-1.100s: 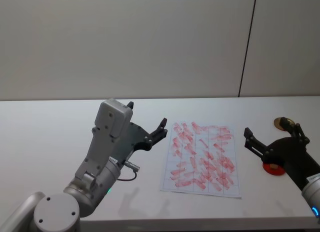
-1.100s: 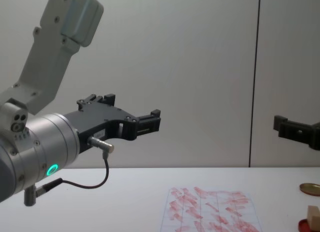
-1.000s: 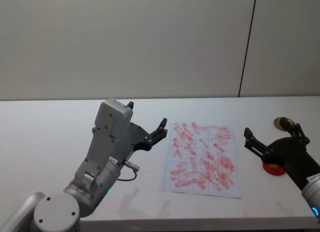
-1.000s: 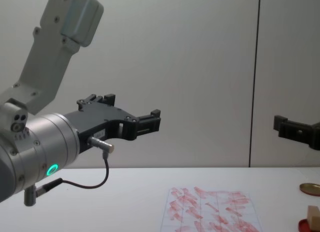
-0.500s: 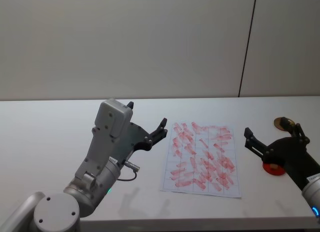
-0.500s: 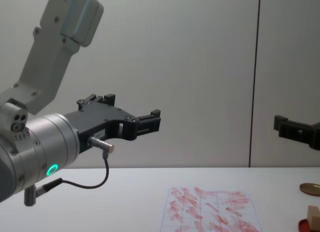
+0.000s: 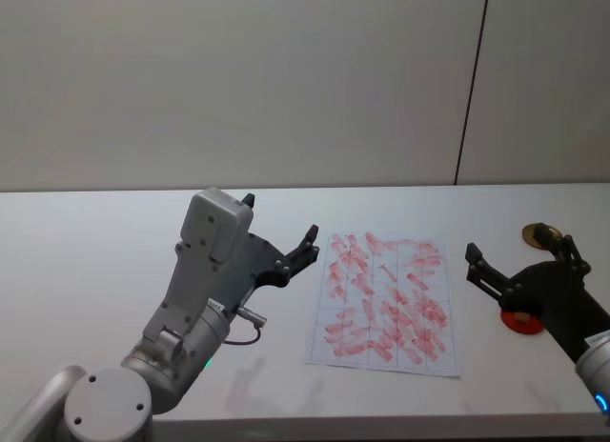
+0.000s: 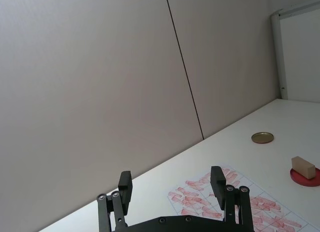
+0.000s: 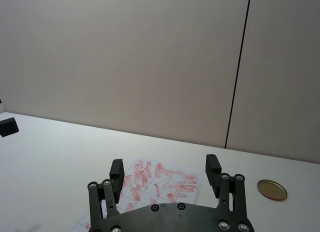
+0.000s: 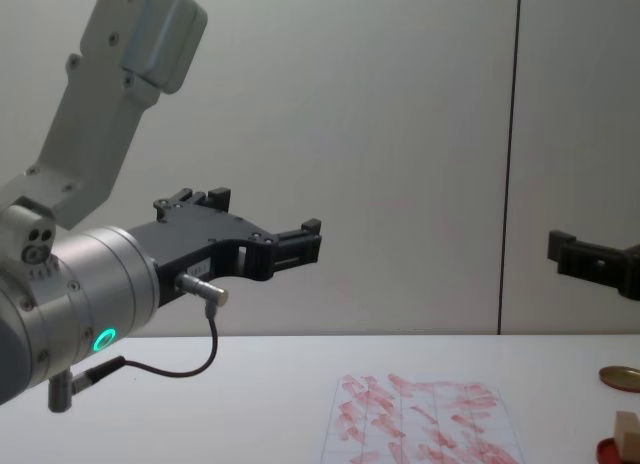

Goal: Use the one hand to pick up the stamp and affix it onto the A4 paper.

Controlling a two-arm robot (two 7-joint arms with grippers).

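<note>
At the left, the left pincer is held raised above the surface, its fingers spread and empty; it is judged to be parked clear of the work. Toward the middle, the A4 paper is laid flat, its grid so crowded with red marks that little bare room is offered for a fresh print. Right of the sheet, the right pincer is hovered with fingers spread wide and nothing gripped, apparently readied for a descent. Beneath it the stamp is seen resting on the red pad, probably so that its face is inked. Farther back, a brass disc is lying.
</note>
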